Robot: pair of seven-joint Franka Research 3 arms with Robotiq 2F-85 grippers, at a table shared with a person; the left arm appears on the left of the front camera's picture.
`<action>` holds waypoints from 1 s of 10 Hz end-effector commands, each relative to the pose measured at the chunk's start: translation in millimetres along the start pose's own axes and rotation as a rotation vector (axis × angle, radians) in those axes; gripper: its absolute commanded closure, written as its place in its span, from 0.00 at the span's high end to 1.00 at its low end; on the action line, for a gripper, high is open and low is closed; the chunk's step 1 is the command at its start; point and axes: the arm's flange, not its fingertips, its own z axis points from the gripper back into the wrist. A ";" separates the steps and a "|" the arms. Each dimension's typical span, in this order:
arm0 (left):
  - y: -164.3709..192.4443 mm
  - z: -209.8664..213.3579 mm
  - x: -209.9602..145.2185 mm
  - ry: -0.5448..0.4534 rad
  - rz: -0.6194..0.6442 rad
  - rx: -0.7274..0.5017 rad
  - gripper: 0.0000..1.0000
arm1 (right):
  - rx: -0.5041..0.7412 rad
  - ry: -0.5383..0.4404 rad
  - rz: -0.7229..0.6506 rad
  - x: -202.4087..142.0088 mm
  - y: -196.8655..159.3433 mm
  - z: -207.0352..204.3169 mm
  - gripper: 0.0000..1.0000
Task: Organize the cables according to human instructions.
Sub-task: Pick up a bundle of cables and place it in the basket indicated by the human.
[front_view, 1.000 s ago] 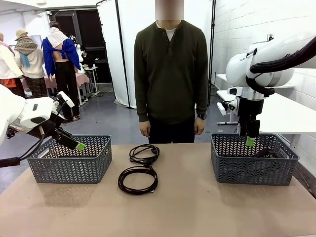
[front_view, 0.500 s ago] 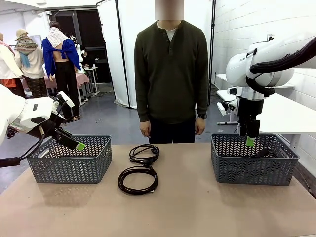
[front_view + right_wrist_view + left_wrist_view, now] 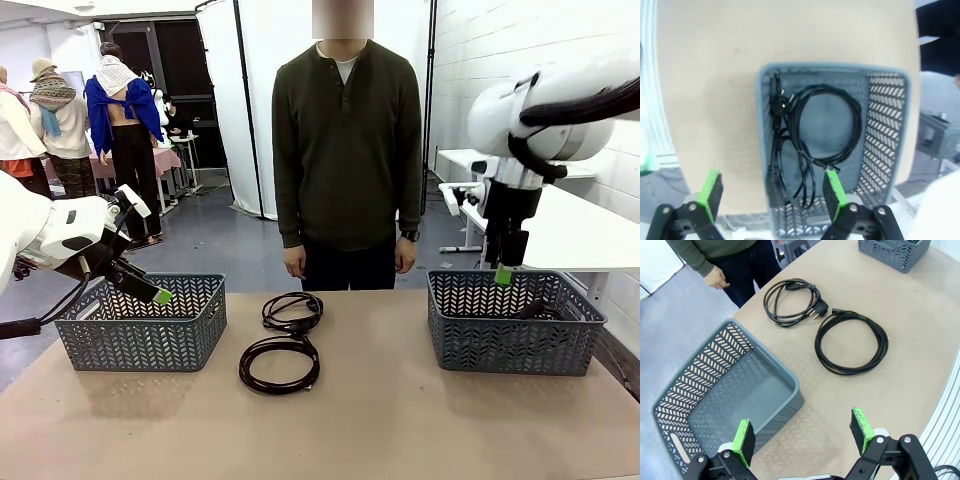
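Two coiled black cables lie on the table's middle, one farther (image 3: 292, 310) (image 3: 792, 302) and one nearer (image 3: 279, 364) (image 3: 852, 343). More black cables (image 3: 827, 125) (image 3: 536, 309) lie coiled inside the right grey basket (image 3: 515, 345) (image 3: 885, 125). My right gripper (image 3: 503, 275) (image 3: 771, 190) hangs open above that basket with nothing between its fingers. Over the front corner of the left grey basket (image 3: 140, 335) (image 3: 700, 385), my left gripper (image 3: 160, 296) (image 3: 802, 430) is open and holds nothing.
A person (image 3: 346, 150) stands at the table's far edge with both hands down, one hand (image 3: 717, 277) near the far cable. The left basket's floor is bare. Bare tabletop runs along the front edge (image 3: 400, 430).
My right arm has lifted a little higher above the right basket. The left arm, the cables and the person have stayed put.
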 end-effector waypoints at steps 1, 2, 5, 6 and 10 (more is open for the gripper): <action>0.9 -0.7 -0.3 -0.003 0.017 0.001 1.00 | -0.055 -0.092 -0.087 10.7 44.4 14.9 1.00; 0.9 -0.7 -0.3 -0.003 0.017 0.001 1.00 | -0.053 -0.133 -0.129 18.6 59.4 21.2 1.00; 0.9 -0.7 -0.3 -0.003 0.017 0.001 1.00 | -0.123 -0.231 -0.248 44.6 91.1 15.6 1.00; 0.9 -0.7 -0.3 -0.003 0.017 0.001 1.00 | -0.152 -0.255 -0.266 54.6 96.7 9.9 1.00; 0.9 -0.7 -0.3 -0.003 0.017 0.001 1.00 | -0.215 -0.312 -0.254 82.1 113.7 -14.2 1.00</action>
